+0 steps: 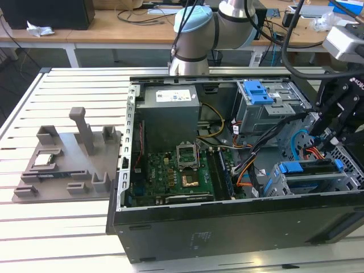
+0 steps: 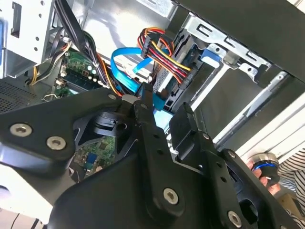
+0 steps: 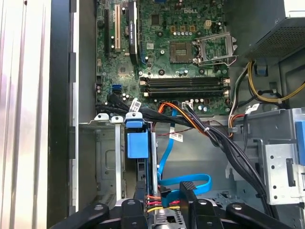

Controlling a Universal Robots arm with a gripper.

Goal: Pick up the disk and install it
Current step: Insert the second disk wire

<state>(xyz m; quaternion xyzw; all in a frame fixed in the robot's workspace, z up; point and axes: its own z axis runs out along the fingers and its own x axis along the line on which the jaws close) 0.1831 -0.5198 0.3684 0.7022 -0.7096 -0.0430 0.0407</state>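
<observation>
The disk (image 1: 311,170) sits edge-up in the drive cage (image 1: 296,185) directly below the gripper (image 3: 162,193); its long axis runs along the case's front wall. The jaws stand narrowly apart, holding nothing.

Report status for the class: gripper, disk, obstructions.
Gripper open, at the drive cage. Disk sits in cage, blue bracket showing. Blue cable and coloured wires crowd the gripper.
</observation>
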